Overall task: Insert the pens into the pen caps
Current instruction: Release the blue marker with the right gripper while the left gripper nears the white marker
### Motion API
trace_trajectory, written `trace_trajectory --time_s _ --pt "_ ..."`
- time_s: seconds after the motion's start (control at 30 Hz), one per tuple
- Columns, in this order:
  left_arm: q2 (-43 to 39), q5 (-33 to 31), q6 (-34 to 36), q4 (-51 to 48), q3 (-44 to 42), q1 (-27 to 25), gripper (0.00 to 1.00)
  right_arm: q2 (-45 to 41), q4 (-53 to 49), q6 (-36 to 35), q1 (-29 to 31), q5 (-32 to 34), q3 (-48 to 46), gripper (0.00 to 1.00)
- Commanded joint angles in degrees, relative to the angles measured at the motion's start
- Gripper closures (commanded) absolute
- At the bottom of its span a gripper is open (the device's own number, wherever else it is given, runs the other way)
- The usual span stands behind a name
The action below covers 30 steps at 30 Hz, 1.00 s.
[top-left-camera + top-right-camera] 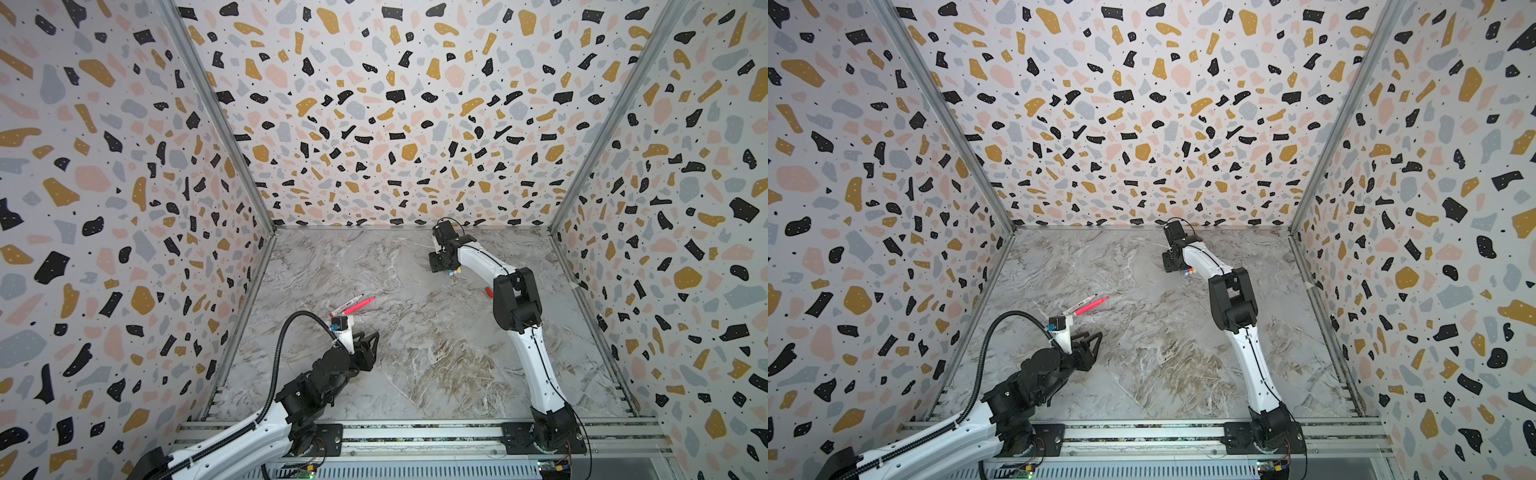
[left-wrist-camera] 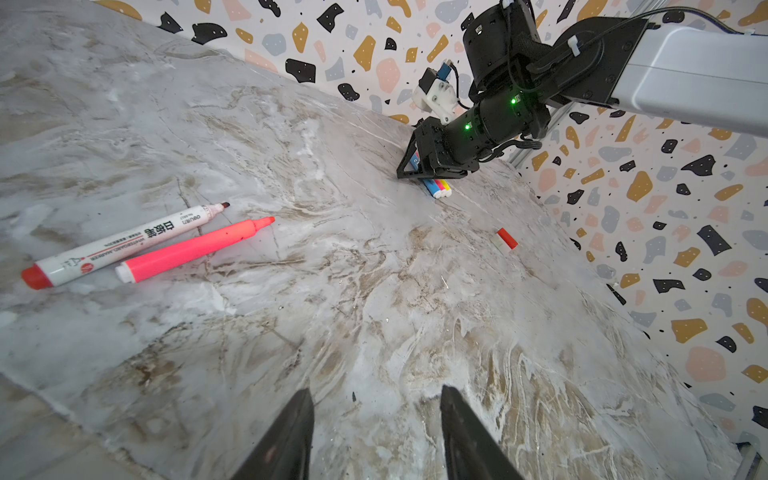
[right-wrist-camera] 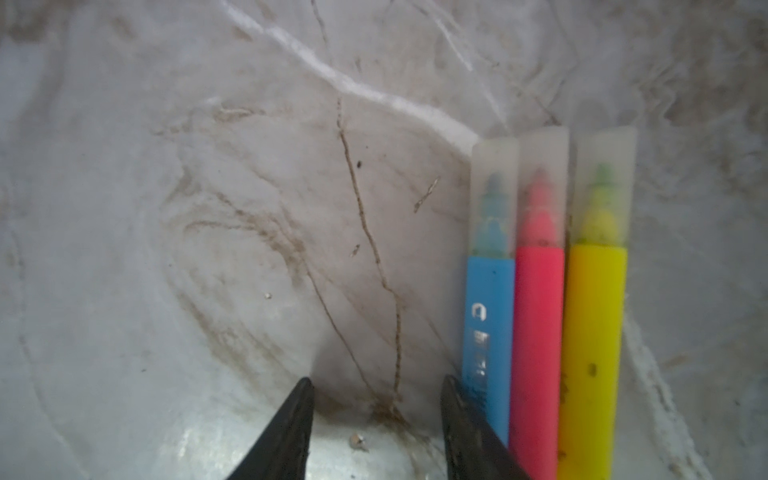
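Note:
Two uncapped pens lie side by side at the left: a white-barrelled marker with dark print and a pink one, seen in both top views. A red pen cap lies alone at the right, partly hidden by the right arm in a top view. Blue, pink and yellow pens lie in a row, each wearing a translucent cap. My right gripper is open on bare table, one finger next to the blue pen. My left gripper is open over bare table, near the uncapped pair.
The marble table is closed in by patterned walls at the left, back and right. The right arm reaches to the far middle of the table. A metal rail runs along the front edge.

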Motion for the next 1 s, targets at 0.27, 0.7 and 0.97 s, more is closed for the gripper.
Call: trace_trajectory --time_s 0.27,0.7,0.97 --pt "-0.47 -2.26 2.00 -0.16 2.87 -0.14 0.50 -20.64 11.48 -0.94 2.94 -4.58 -16.84 0.44" --pt "16.36 4.33 4.73 -2.52 12.54 10.20 0.49 -50.04 27.86 -0.04 2.65 -12.52 -49.90 0.37" --pt "30.22 9.05 8.86 -2.13 19.59 20.78 0.49 -59.51 29.98 -0.32 1.33 -15.34 -60.67 0.34"
